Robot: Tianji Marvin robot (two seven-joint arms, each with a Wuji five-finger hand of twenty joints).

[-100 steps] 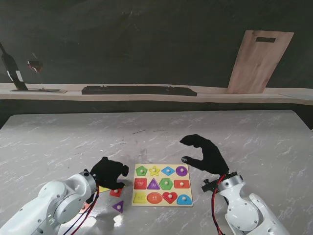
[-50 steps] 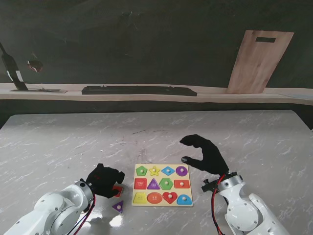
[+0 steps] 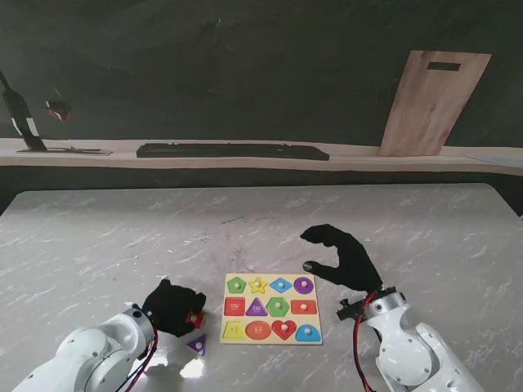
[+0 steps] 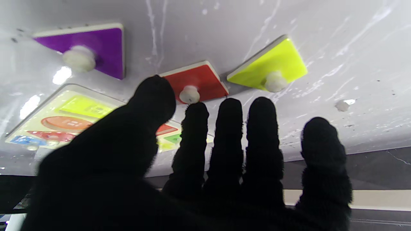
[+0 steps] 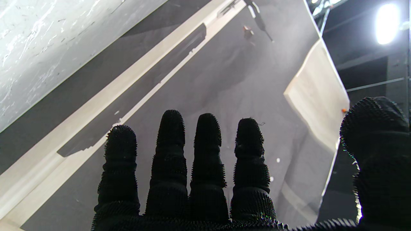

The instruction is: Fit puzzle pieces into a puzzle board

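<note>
At nine o'clock of your puzzle board (image 3: 272,308), three loose pieces (image 4: 194,84) await; most slots look filled. Left hand (image 3: 172,307) hovers spread, empty; right hand (image 3: 343,257) idle, spread.

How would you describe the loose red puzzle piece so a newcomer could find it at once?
Start at the wooden puzzle board on the white marble table, then look just off its left edge, where three loose pieces lie. The red piece sits between the purple triangular piece and the yellow piece, directly beyond the left hand.
</note>
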